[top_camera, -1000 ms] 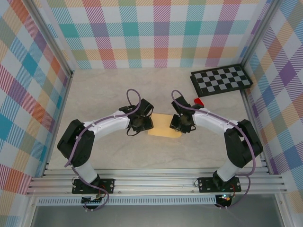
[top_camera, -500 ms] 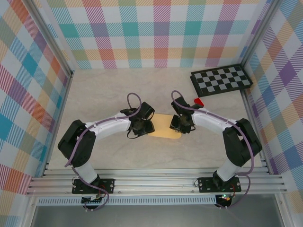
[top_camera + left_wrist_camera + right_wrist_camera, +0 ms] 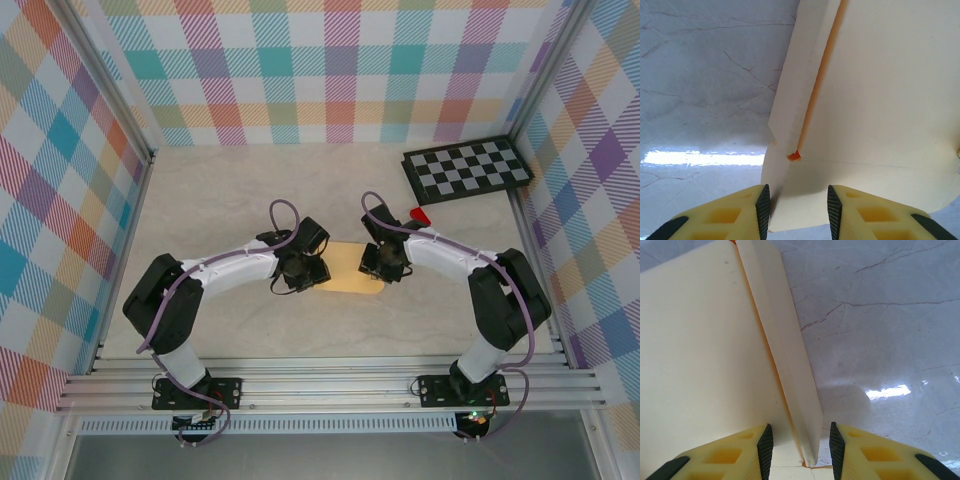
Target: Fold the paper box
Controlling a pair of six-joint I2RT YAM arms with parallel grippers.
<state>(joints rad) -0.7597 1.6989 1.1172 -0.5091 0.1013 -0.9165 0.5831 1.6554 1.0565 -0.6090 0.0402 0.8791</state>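
The paper box (image 3: 350, 270) is a tan-yellow die-cut sheet lying flat on the table between my two grippers. My left gripper (image 3: 306, 268) is at its left end, my right gripper (image 3: 384, 262) at its right end. In the left wrist view the left gripper (image 3: 799, 212) is open over a rounded tab (image 3: 795, 200), whose left edge meets the left pad (image 3: 763, 210). A raised side flap (image 3: 800, 75) runs away from it. In the right wrist view the right gripper (image 3: 797, 452) is open, straddling a raised flap (image 3: 790, 355) that touches neither pad.
A black-and-grey checkerboard (image 3: 467, 169) lies at the back right, with a small red block (image 3: 419, 215) just in front of it. Plaid walls close in the table on three sides. Bare marble-look tabletop (image 3: 220, 200) surrounds the sheet.
My left gripper has slid a little to the right, further over the sheet's left end, and its jaws have narrowed slightly. The right gripper has stayed put.
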